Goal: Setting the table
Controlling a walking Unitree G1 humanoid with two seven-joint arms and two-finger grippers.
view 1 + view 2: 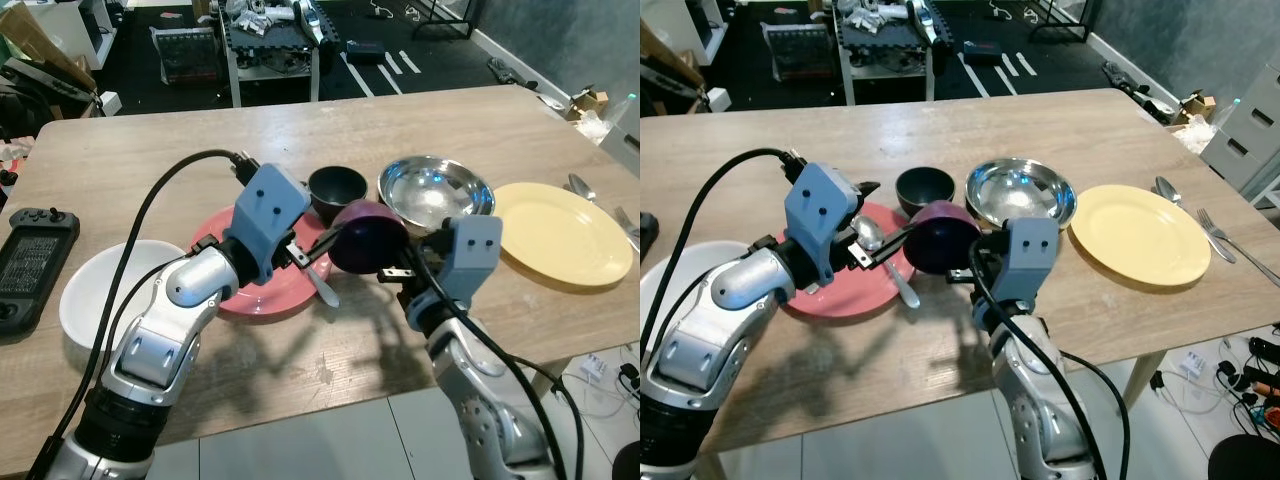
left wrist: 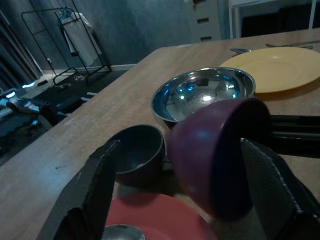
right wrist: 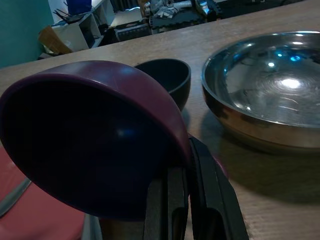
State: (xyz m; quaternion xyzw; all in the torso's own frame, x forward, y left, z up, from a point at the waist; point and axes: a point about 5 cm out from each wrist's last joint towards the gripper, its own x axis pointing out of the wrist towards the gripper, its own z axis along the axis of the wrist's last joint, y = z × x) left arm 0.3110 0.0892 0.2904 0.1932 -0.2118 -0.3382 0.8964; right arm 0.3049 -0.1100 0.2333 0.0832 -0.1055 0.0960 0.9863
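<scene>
My right end effector (image 1: pixel 395 272) pinches the purple bowl's (image 1: pixel 367 235) rim, tilted above the counter (image 1: pixel 130 160), steel bowl (image 1: pixel 436 190) at two o'clock; left end effector (image 1: pixel 305 248) open alongside. Next: probably setting it level on the red plate (image 1: pixel 270 290).

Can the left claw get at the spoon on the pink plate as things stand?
Probably not cleanly. The purple bowl, tilted and pinched at its rim by the right claw, sits between the left claw's open fingers, right over the spoon on the pink plate.
</scene>
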